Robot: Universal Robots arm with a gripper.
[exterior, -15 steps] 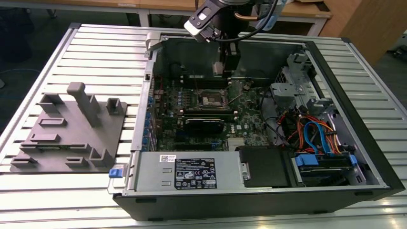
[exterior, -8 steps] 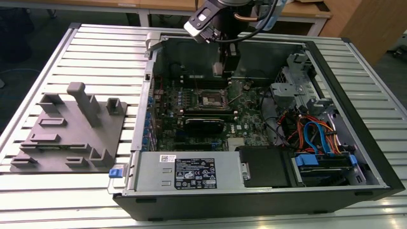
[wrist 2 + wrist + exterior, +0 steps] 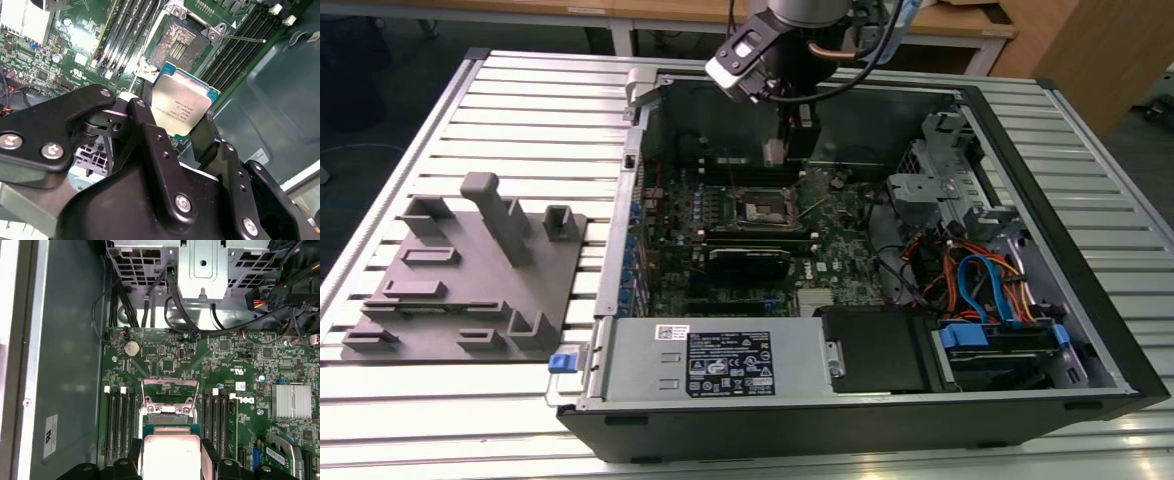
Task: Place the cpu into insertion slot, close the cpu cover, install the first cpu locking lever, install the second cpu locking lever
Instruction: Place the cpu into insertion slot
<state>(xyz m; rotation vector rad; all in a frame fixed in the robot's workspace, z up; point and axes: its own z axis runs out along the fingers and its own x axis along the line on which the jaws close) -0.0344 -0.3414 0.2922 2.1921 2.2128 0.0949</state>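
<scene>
Pincer (image 3: 175, 109) grips the cpu (image 3: 186, 101), arm pointing down near the insertion slot (image 3: 177, 47).

Clear air between the cpu (image 3: 186, 100) in my pincer (image 3: 176, 112) and the slot (image 3: 177, 44) ahead. Memory slots (image 3: 125, 30) flank the slot on both sides; cover (image 3: 170, 390) stands beyond it. A lever (image 3: 245, 37) juts alongside.

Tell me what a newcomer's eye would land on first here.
The silver chip, pinched by its edges in the black tool, hangs near the bare socket on the green board. In the exterior view, the open computer case dominates the slatted table, with a grey moulded tray beside it on the exterior view's left.
</scene>
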